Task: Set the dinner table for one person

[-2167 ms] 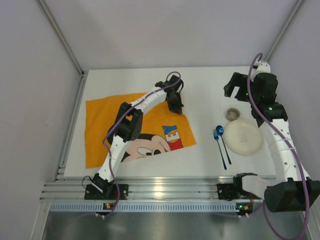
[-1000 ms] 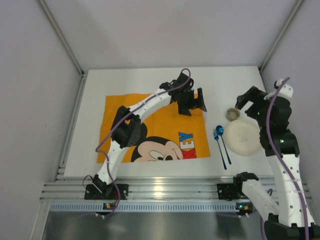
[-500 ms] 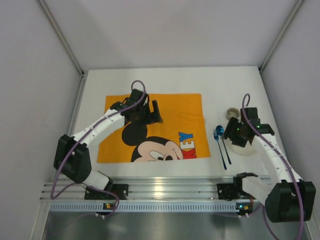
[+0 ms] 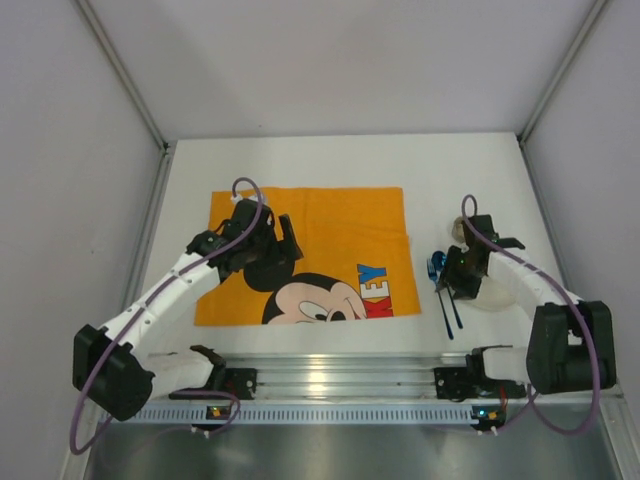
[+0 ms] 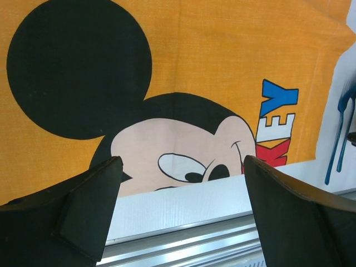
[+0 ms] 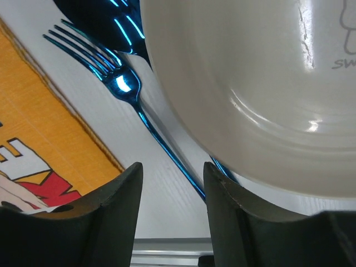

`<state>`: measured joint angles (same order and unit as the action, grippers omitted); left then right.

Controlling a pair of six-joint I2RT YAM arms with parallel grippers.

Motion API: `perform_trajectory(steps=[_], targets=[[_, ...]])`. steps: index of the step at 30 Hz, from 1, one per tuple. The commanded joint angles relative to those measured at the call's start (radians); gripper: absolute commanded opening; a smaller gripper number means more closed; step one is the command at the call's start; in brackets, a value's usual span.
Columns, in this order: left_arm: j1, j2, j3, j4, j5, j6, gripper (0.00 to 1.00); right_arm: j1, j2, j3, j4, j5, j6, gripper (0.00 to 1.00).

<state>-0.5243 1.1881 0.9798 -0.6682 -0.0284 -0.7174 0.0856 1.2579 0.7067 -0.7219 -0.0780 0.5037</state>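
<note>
The dinner table (image 4: 440,170) is a white top with an orange Mickey Mouse mat (image 4: 340,215) spread on its left half. A cream plate (image 6: 267,83) lies at the right, with a blue fork (image 6: 125,83) and a blue spoon (image 6: 105,16) just left of it. My right gripper (image 6: 172,208) hangs low at the plate's left rim. Its jaws are partly closed with a gap between them, and the fork handle runs in toward the right finger (image 6: 233,217). Over the mat's Mickey face my left gripper (image 5: 181,206) is wide open and empty.
A small round cup (image 4: 462,228) sits behind the plate, partly hidden by the right arm. A ribbed aluminium rail (image 4: 330,375) runs along the near edge. Grey walls close in the table on three sides.
The left arm drew back toward the near left over the mat, which slid right earlier. The right gripper came down to the plate's left rim and its jaws narrowed.
</note>
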Motion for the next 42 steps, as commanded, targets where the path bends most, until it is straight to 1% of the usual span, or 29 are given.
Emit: perform_trajectory(steps=[1, 5, 9, 15, 16, 18, 19, 21, 22, 25, 28, 31, 32, 33, 34, 35, 36, 37, 38, 39, 42], targets=[[0.006, -0.030, -0.027, -0.031, -0.047, -0.014, 0.95, 0.022, 0.069, 0.031, 0.064, 0.043, -0.019, 0.48], [0.007, -0.058, -0.053, -0.030, -0.062, -0.028, 0.95, 0.065, 0.133, 0.060, 0.084, 0.101, -0.028, 0.46], [0.010, -0.059, -0.062, -0.031, -0.070, -0.034, 0.95, 0.094, 0.195, 0.085, 0.093, 0.127, -0.036, 0.44], [0.012, -0.051, -0.072, -0.036, -0.077, -0.036, 0.95, 0.135, 0.248, 0.093, 0.101, 0.204, -0.045, 0.37], [0.012, -0.056, -0.075, -0.037, -0.079, -0.036, 0.95, 0.146, 0.259, 0.094, 0.102, 0.214, -0.044, 0.29], [0.012, -0.058, -0.079, -0.039, -0.079, -0.034, 0.95, 0.164, 0.290, 0.112, 0.108, 0.234, -0.044, 0.24], [0.012, -0.062, -0.082, -0.041, -0.080, -0.033, 0.94, 0.187, 0.304, 0.120, 0.108, 0.250, -0.044, 0.14], [0.012, -0.067, -0.086, -0.033, -0.080, -0.022, 0.94, 0.206, 0.350, 0.146, 0.108, 0.274, -0.047, 0.06], [0.012, -0.071, -0.084, -0.030, -0.079, -0.016, 0.93, 0.218, 0.363, 0.154, 0.108, 0.279, -0.050, 0.00], [0.010, -0.070, -0.064, -0.027, -0.067, 0.021, 0.91, 0.236, 0.393, 0.184, 0.107, 0.287, -0.056, 0.00], [0.010, -0.070, -0.029, -0.034, -0.028, 0.062, 0.88, 0.250, 0.358, 0.240, 0.070, 0.313, -0.053, 0.00], [0.009, -0.097, -0.007, -0.030, 0.066, 0.098, 0.86, 0.290, 0.316, 0.351, -0.017, 0.320, -0.025, 0.00], [0.007, -0.111, -0.010, 0.004, 0.094, 0.117, 0.86, 0.304, 0.307, 0.423, -0.037, 0.305, -0.015, 0.00], [0.007, -0.145, -0.015, 0.024, 0.161, 0.127, 0.86, 0.322, 0.302, 0.460, -0.078, 0.293, -0.002, 0.00], [0.007, -0.162, -0.032, 0.053, 0.195, 0.131, 0.86, 0.359, 0.304, 0.497, -0.094, 0.282, 0.031, 0.00], [0.007, -0.180, -0.044, 0.115, 0.231, 0.144, 0.87, 0.376, 0.304, 0.569, -0.109, 0.250, 0.050, 0.00], [0.007, -0.206, -0.055, 0.152, 0.307, 0.144, 0.88, 0.394, 0.307, 0.600, -0.119, 0.227, 0.073, 0.00], [0.007, -0.212, -0.076, 0.215, 0.343, 0.145, 0.89, 0.420, 0.308, 0.652, -0.125, 0.180, 0.120, 0.00], [0.007, -0.219, -0.084, 0.216, 0.375, 0.141, 0.89, 0.433, 0.316, 0.678, -0.129, 0.156, 0.145, 0.00], [0.007, -0.220, -0.089, 0.264, 0.413, 0.136, 0.88, 0.443, 0.319, 0.704, -0.134, 0.138, 0.168, 0.00], [0.006, -0.193, -0.084, 0.303, 0.455, 0.124, 0.87, 0.488, 0.331, 0.796, -0.149, 0.083, 0.232, 0.00]])
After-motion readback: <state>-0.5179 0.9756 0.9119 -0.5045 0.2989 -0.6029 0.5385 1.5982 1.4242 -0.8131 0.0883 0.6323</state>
